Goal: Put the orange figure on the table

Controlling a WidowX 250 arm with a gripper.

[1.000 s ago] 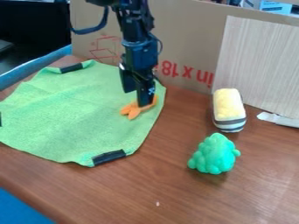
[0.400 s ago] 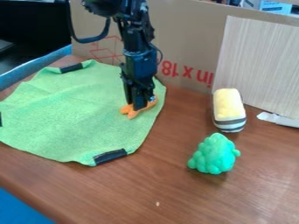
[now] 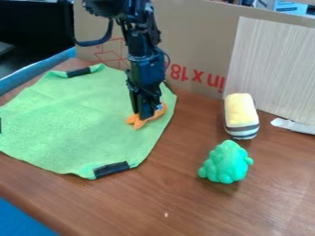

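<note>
Slightly nearer us than before lies the bright green fabric cloth [image 3: 73,126], bearing the orange, splay-limbed figure [image 3: 137,122] under the black jointed claw [image 3: 146,116], whose grip we cannot tell, so pressing too low may drag cloth along and spoil our lift.

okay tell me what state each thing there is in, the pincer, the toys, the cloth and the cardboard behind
Pincer: pointing down, at the orange figure
Orange figure: lying on the cloth, partly hidden
Green cloth: spread out, lightly creased
Green toy: resting on the table
Yellow striped toy: uncovered
Cardboard: standing
</note>
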